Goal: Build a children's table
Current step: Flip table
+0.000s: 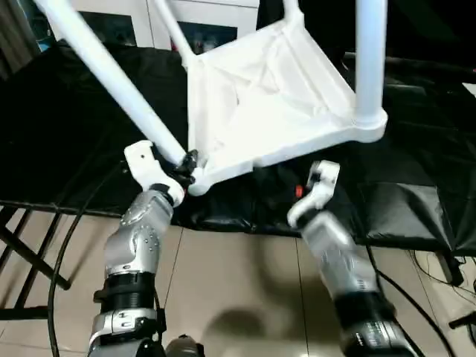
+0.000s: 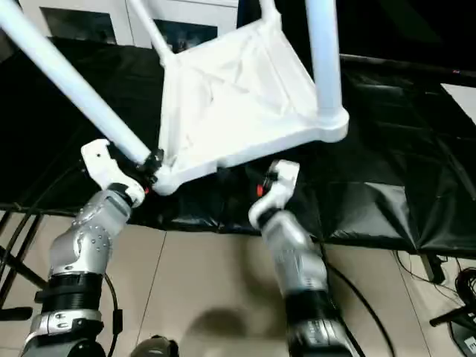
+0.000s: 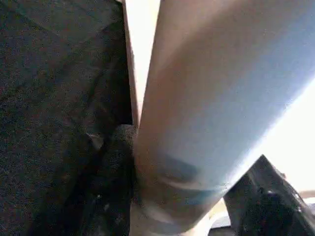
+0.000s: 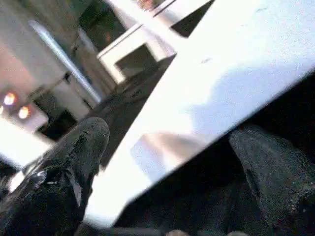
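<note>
The children's table lies upside down and tilted, its white tabletop showing the ribbed underside. Four white legs stand in corner sockets: one slants up to the left, one rises at the right, and two are at the back. My left gripper is shut on the base of the left leg, right at the near-left corner socket. My right gripper reaches under the tabletop's near edge. It is open, with its fingers spread wide below that edge.
A black cloth covers the work surface under the table. A white glass-door cabinet stands behind it. A small red part shows on my right gripper. Black cables and a dark frame cross the tiled floor on the left.
</note>
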Robot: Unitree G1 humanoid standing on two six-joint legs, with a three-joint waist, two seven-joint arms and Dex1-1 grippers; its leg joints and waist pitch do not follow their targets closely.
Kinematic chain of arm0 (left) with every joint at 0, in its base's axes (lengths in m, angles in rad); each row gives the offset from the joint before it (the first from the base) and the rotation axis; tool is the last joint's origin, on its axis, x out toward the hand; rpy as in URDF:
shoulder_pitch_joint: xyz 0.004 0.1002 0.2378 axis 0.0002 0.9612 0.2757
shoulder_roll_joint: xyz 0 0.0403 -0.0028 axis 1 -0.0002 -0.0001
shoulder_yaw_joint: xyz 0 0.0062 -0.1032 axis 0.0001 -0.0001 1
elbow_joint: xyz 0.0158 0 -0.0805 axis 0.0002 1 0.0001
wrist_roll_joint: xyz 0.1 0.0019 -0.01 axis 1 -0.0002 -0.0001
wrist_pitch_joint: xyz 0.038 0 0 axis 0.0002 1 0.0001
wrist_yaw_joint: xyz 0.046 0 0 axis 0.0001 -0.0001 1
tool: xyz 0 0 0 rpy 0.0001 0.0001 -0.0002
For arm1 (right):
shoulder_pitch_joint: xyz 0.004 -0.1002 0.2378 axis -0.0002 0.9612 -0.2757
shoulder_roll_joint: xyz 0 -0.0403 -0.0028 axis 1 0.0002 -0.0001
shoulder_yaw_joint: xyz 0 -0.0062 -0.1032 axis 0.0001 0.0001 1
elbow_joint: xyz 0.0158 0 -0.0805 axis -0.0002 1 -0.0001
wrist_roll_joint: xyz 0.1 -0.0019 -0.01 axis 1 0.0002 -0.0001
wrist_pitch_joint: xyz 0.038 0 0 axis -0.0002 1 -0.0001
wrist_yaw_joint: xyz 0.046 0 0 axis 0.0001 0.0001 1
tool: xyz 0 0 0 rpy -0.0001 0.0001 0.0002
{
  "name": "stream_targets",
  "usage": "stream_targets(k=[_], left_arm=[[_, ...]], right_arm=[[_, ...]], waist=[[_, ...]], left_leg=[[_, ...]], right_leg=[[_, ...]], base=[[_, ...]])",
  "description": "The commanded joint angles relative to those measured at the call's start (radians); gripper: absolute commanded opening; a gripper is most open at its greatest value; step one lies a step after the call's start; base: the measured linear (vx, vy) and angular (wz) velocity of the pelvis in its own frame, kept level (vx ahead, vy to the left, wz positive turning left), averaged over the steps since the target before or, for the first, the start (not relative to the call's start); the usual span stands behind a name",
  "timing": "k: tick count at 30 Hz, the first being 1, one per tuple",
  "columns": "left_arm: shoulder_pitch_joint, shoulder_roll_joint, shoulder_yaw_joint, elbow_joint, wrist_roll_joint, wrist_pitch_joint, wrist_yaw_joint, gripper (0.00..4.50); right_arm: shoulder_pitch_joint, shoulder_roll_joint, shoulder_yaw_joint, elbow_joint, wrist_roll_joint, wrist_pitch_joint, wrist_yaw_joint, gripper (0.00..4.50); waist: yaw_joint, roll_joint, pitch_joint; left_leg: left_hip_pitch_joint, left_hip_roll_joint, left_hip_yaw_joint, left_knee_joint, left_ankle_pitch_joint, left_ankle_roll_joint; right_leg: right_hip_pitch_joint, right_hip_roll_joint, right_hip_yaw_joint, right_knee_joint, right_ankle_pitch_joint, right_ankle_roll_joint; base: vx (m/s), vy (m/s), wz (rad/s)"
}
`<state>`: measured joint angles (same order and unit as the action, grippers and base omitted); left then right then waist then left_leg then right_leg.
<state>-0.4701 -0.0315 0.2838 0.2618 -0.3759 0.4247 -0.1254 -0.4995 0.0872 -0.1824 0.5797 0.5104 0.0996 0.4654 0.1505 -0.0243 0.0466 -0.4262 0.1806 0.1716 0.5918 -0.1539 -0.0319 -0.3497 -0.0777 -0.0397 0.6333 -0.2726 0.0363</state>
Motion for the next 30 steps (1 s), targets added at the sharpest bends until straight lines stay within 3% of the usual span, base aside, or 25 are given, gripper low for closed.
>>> stream_targets(k=[1, 8, 13, 18, 21, 25, 30], left_arm=[[-0.008, -0.032, -0.013, -0.06, -0.068, 0.013, -0.02, 2.21], [0.016, -0.038, -0.029, -0.098, -0.063, 0.036, -0.017, 2.21], [0.031, -0.036, -0.05, -0.12, -0.058, 0.062, -0.033, 2.21], [0.042, -0.04, -0.084, -0.132, -0.042, 0.073, -0.046, 2.21], [0.045, -0.042, -0.093, -0.137, -0.043, 0.079, -0.054, 2.21], [0.044, -0.038, -0.092, -0.136, -0.042, 0.081, -0.055, 2.21], [0.036, -0.024, -0.098, -0.119, -0.027, 0.077, -0.057, 2.21]], right_arm=[[-0.052, 0.001, -0.051, 0.071, 0.038, -0.026, -0.023, 4.5], [-0.215, -0.006, -0.169, 0.284, 0.114, -0.059, -0.081, 4.5], [-0.317, -0.018, -0.257, 0.426, 0.172, -0.062, -0.051, 4.5], [-0.382, -0.029, -0.323, 0.51, 0.224, -0.076, -0.031, 3.89], [-0.405, -0.037, -0.336, 0.54, 0.222, -0.08, -0.034, 3.74], [-0.424, -0.045, -0.359, 0.579, 0.219, -0.095, -0.023, 3.37], [-0.43, -0.054, -0.356, 0.608, 0.195, -0.094, 0.001, 2.92]], waist=[[-0.002, 0.01, -0.078], [0.0, 0.006, -0.079], [0.001, 0.004, -0.078], [0.002, -0.002, -0.081], [0.003, -0.001, -0.084], [0.0, 0.002, -0.081], [0.001, 0.004, -0.082]], left_leg=[[0.05, 0.052, -0.019, -0.059, -0.028, 0.03], [0.051, 0.051, -0.014, -0.053, -0.004, 0.049], [0.049, 0.052, -0.013, -0.056, -0.031, 0.046], [0.044, 0.049, -0.01, -0.051, -0.019, 0.062], [0.041, 0.048, -0.008, -0.044, 0.015, 0.082], [0.042, 0.052, -0.009, -0.05, -0.036, 0.066], [0.041, 0.051, -0.009, -0.048, -0.027, 0.066]], right_leg=[[0.024, -0.065, 0.022, -0.039, 0.359, -0.203], [0.021, -0.064, 0.021, -0.036, 0.368, -0.209], [0.021, -0.066, 0.021, -0.037, 0.333, -0.21], [0.021, -0.066, 0.022, -0.032, 0.338, -0.217], [0.015, -0.064, 0.019, -0.027, 0.378, -0.22], [0.013, -0.066, 0.018, -0.033, 0.298, -0.227], [0.013, -0.064, 0.019, -0.031, 0.319, -0.23]], base=[[0.0, 0.0, 0.0], [0.0, 0.0, 0.0], [0.0, 0.0, 0.0], [0.0, 0.0, 0.0], [0.0, 0.0, 0.0], [0.0, 0.0, 0.0], [0.0, 0.0, 0.0]])
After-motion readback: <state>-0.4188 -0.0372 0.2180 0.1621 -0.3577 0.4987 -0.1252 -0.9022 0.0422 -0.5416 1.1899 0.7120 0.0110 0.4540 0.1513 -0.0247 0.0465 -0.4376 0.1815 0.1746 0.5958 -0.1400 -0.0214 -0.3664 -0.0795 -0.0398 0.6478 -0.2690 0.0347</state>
